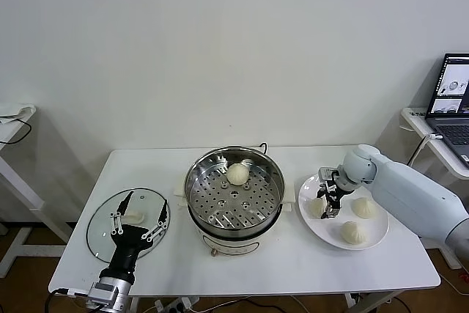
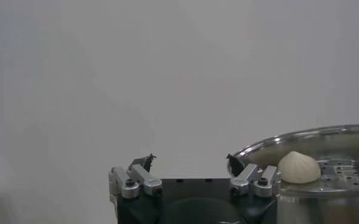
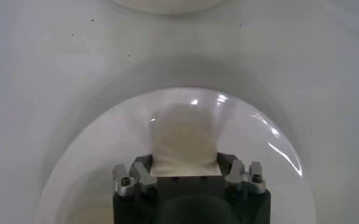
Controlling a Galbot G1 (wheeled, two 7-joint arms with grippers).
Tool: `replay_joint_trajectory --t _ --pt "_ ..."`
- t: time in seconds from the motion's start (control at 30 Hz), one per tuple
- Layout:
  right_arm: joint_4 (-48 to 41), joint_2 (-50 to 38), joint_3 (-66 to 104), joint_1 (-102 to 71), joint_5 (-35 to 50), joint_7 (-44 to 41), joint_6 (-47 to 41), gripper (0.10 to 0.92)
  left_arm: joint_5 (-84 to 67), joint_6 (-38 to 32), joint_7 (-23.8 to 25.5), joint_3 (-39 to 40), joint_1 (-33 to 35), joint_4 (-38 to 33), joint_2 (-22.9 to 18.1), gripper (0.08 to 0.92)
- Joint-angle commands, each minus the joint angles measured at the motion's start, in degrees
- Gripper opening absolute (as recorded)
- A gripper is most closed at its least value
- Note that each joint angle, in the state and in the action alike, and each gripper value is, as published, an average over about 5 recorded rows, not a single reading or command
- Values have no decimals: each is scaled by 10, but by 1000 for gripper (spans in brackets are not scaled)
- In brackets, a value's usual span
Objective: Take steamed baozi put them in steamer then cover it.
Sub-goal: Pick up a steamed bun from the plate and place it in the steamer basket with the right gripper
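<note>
The steamer (image 1: 220,203) stands at the table's middle with one baozi (image 1: 237,174) on its perforated tray. To its right, a white plate (image 1: 375,244) holds three baozi. My right gripper (image 1: 326,209) is down on the plate, closing on the leftmost baozi (image 1: 315,207). In the right wrist view that baozi (image 3: 184,137) is between the jaws of the right gripper (image 3: 184,165). The cover (image 1: 101,231) lies flat at the left. My left gripper (image 1: 137,221) hovers over the cover, open and holding nothing. The left wrist view shows the left gripper (image 2: 191,161) beside the steamer (image 2: 325,137).
A side table with a laptop (image 1: 454,97) stands at the far right, and another side table (image 1: 11,126) at the far left. The wall is close behind the white table (image 1: 293,269).
</note>
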Motion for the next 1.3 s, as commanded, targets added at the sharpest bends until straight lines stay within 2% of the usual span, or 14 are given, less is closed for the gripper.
replay_joint_trajectory --t 0.03,0.57,0.8,1.0,1.3 --pt "10 -16 -2 6 9 -5 -1 695 0 1 0 1 0 -2 -1 823" --pt "186 -183 -165 225 186 -20 -33 687 0 0 -5 4 -1 -3 1 823" --pt "277 -218 -294 396 253 -35 -96 687 0 1 -6 5 0 -8 4 823" --pt "332 -178 -379 515 320 -25 -151 687 0 0 -6 3 4 -18 5 823" --pt "341 -14 -393 569 409 9 -225 687 0 0 -7 -2 10 -34 5 823"
